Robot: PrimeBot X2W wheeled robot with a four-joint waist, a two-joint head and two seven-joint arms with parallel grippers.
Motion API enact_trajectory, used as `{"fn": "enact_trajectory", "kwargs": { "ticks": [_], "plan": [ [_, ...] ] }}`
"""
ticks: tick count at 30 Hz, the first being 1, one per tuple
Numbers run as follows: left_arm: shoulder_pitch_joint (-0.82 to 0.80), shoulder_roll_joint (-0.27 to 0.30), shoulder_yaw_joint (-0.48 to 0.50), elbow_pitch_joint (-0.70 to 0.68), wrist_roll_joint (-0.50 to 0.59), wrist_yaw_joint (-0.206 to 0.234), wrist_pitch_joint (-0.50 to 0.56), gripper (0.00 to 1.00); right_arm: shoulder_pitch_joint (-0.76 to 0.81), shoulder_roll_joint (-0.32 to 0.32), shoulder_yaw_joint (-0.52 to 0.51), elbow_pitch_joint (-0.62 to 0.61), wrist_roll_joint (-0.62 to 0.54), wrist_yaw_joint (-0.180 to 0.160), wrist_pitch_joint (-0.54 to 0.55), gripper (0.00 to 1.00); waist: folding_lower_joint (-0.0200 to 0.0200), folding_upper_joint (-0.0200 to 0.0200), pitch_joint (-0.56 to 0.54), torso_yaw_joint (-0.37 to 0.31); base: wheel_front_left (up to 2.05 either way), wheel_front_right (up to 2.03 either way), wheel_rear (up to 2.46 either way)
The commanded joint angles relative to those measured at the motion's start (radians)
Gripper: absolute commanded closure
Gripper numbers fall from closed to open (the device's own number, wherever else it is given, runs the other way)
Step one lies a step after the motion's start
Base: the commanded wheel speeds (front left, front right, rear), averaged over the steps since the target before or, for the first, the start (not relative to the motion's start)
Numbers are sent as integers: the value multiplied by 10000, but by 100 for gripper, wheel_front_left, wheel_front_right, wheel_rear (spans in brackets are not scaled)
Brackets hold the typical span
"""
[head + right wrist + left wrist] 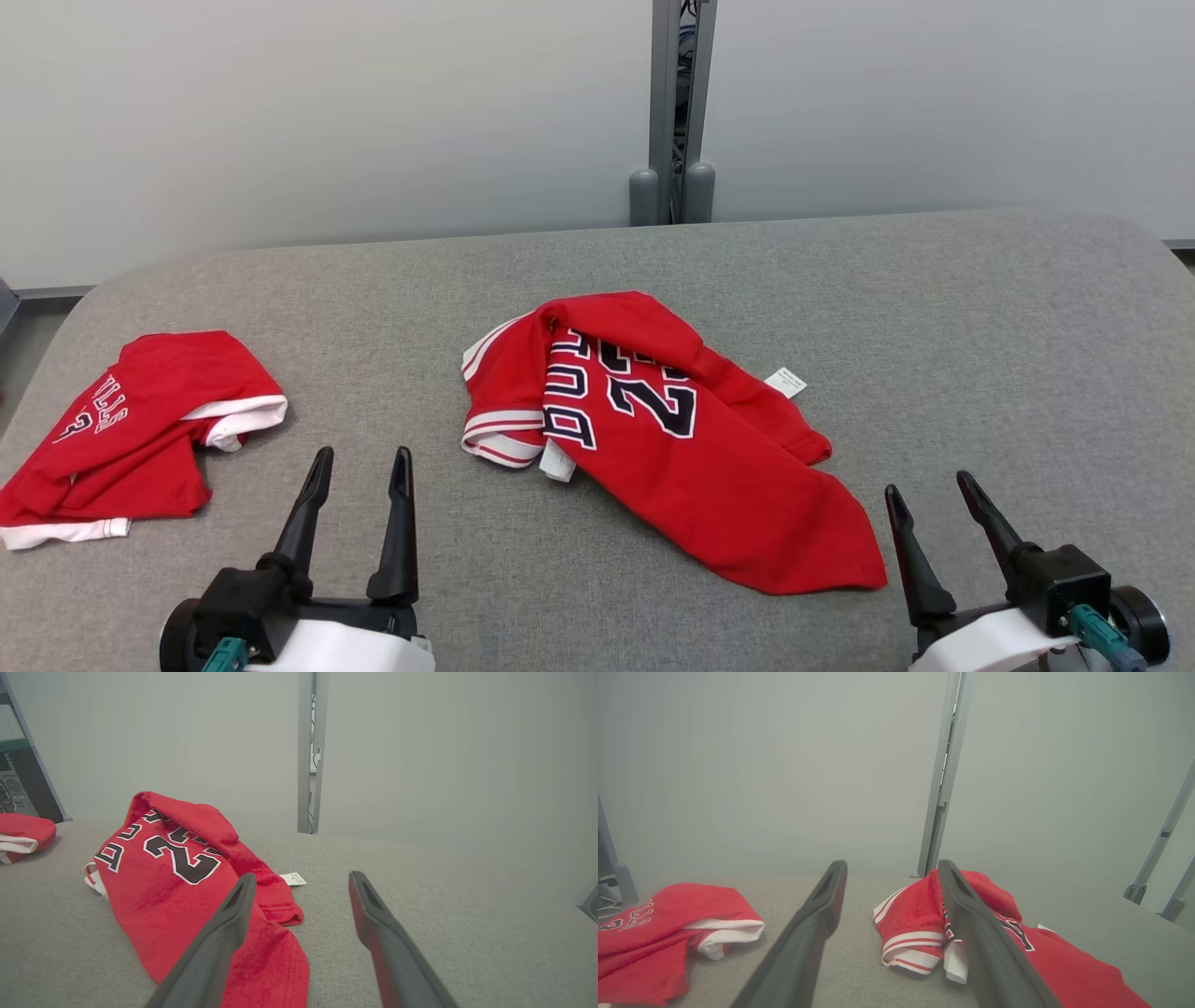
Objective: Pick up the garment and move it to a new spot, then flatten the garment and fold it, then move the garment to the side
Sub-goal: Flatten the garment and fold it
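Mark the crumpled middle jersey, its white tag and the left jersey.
Middle jersey (709,485), head view, plain red lower panel.
White tag (786,382), head view, the tag's centre.
Left jersey (140,467), head view, red cloth below the lettering.

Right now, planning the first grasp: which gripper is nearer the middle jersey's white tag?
Right. The right gripper sits below-right of the white tag; the left gripper is to the left of the middle jersey.
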Motion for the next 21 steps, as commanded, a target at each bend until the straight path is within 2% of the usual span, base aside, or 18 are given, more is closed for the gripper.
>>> {"fn": "enact_trajectory", "kwargs": {
  "ticks": [1,6,11,21],
  "plan": [
    [-110,22,-42,30,-64,-32,-11,0,112,10,-97,193,178,2,-65,0,0,-1,18,-5,0,0,0],
    [-165,26,-311,163,-100,-41,-11,0,-186,108,-91,1539,969,2,134,0,0,-1,151,28,0,0,0],
    [-316,25,-369,277,-22,-110,-11,0,-504,217,-68,2665,2320,2,395,0,0,-1,327,140,0,0,0],
    [-493,24,-398,338,134,-181,-11,0,-1095,262,670,3931,4663,2,636,0,0,-1,634,346,0,0,0]
  ]
}}
